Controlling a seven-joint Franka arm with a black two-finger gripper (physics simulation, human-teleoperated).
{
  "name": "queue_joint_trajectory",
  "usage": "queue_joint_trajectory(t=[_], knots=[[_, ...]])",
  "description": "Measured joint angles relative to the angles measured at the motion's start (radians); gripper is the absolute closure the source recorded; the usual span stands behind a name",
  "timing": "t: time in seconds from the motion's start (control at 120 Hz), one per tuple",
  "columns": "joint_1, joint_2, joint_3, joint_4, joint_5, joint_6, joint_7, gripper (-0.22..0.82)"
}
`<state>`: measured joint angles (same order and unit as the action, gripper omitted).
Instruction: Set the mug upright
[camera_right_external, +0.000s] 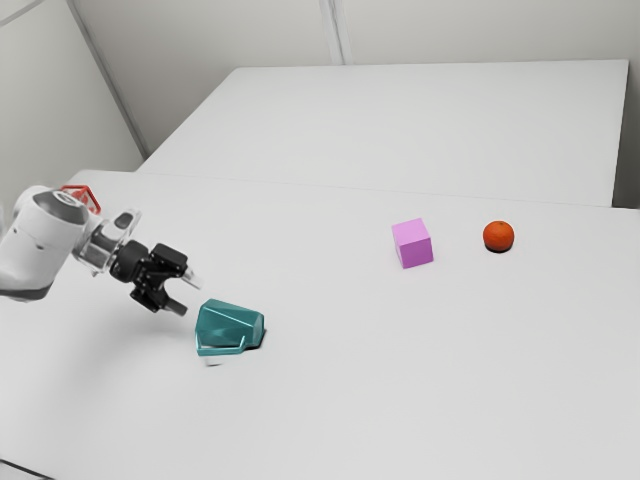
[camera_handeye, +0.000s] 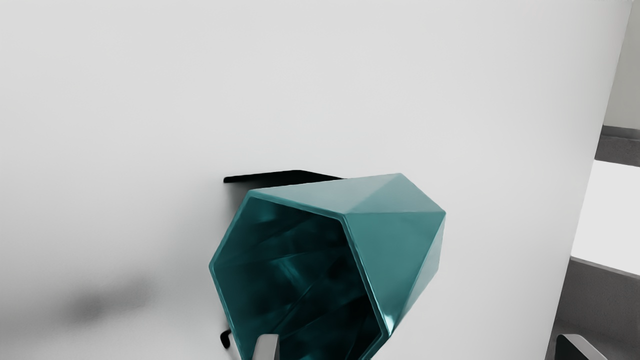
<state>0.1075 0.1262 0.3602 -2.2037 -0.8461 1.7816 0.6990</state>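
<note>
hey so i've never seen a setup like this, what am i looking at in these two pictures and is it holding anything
This is one robot arm with a black two-finger gripper, drawn by a simulator. The exterior view is taken from beside the arm; the wrist view comes from a camera on its hand, so fingertips show at the bottom edge.

On the white table a teal mug lies on its side, its open end toward the gripper. Farther off are a pink-purple block and an orange fruit. Something red sits partly hidden behind the arm.

Nothing is held: the fingers stand apart.
</note>
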Motion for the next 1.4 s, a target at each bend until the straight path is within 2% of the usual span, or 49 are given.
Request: queue_joint_trajectory(t=[0.233,0.592,0.65,0.817,0.933,1.108,1.267,1.4], knots=[[-0.006,-0.007,-0.001,-0.058,-0.072,0.026,0.040,0.00],[-0.027,0.003,-0.014,-0.071,-0.130,0.029,0.062,0.01],[-0.033,0.008,-0.016,-0.071,-0.136,0.028,0.063,0.08],[-0.038,0.011,-0.017,-0.073,-0.148,0.025,0.068,0.47],[-0.039,0.007,-0.017,-0.073,-0.152,0.024,0.072,0.63],[-0.051,0.000,-0.016,-0.070,-0.154,0.023,0.078,0.73],[-0.066,-0.011,-0.015,-0.070,-0.150,0.023,0.081,0.76],[-0.088,-0.069,-0.013,-0.068,-0.138,0.020,0.080,0.77]])
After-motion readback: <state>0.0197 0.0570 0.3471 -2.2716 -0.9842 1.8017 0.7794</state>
